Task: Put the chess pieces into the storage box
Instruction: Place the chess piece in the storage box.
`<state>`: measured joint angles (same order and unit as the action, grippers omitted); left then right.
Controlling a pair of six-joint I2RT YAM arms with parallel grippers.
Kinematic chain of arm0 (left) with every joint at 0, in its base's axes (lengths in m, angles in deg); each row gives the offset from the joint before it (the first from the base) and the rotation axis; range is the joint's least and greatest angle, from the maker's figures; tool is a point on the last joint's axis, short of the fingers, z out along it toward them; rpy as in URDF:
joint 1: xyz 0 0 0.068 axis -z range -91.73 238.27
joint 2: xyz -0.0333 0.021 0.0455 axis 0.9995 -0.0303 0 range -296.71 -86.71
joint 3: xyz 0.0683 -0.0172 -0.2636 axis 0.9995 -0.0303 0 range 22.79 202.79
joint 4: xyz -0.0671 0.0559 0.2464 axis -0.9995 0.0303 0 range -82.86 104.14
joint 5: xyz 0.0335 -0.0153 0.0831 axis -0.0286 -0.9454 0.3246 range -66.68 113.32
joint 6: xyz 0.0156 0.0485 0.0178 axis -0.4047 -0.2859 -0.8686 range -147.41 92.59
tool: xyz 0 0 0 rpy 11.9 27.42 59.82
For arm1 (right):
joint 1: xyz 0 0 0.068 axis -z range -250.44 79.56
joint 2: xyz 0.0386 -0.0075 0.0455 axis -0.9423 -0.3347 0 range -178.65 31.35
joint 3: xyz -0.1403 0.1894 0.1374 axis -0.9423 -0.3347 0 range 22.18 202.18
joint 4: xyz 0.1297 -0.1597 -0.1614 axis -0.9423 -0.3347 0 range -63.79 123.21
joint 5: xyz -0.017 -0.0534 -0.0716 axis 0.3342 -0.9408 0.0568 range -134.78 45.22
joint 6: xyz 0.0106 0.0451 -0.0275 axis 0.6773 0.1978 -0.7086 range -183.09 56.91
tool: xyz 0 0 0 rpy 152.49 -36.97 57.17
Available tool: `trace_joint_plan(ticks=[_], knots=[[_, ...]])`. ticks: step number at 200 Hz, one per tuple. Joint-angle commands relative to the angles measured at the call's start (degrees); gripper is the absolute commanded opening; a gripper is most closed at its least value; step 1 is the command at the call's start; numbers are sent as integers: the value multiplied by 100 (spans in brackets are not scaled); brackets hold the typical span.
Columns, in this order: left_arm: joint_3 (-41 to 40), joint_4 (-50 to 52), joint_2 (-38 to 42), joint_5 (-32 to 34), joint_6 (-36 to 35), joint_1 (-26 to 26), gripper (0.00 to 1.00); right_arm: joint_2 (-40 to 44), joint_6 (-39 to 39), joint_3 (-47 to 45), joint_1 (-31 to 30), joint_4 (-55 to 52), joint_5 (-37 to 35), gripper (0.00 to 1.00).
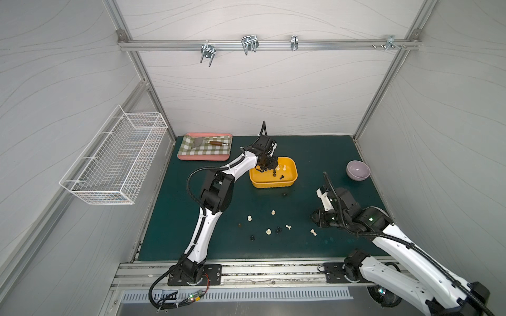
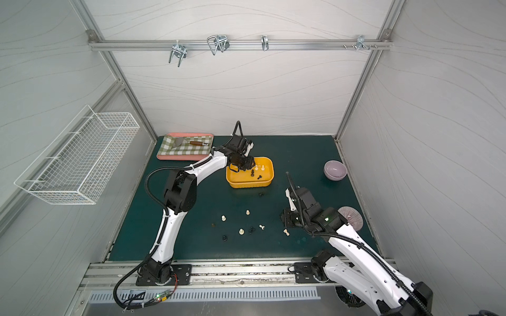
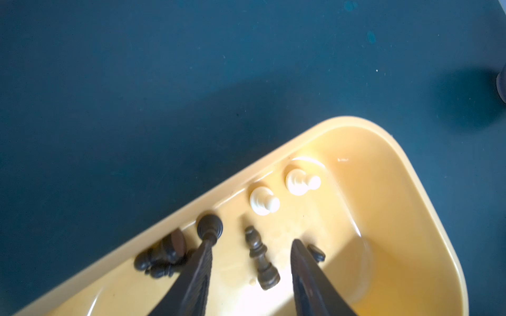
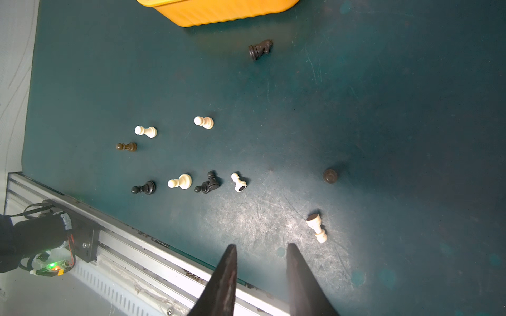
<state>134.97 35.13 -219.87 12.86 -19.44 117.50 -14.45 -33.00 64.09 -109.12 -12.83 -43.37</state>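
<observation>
Hovering over the storage box (image 1: 273, 183), the left gripper (image 3: 251, 242) stands half open and empty. A dark piece (image 3: 260, 257) lies on the box floor beneath it, among about six. Roughly ten chess pieces (image 4: 180, 181) — the larger share — lie on the mat (image 4: 383, 109). The right gripper (image 4: 260, 247), slightly parted and empty, hangs near a toppled white pawn (image 4: 317, 227).

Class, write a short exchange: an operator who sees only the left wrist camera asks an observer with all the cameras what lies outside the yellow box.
Operator: Any chess pieces left outside the storage box?
Observer: Yes, several are scattered on the green mat: black, white and brown.
Operator: What is the right gripper doing?
Observer: It hangs over the mat's near edge, jaws open and empty, close to a toppled white piece.
</observation>
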Motion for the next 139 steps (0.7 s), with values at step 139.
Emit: trace_joint_plan(ticks=[139], knots=[[-1263, -517, 2088, -46, 57, -300, 51, -90, 112, -2, -236, -151, -172, 33]])
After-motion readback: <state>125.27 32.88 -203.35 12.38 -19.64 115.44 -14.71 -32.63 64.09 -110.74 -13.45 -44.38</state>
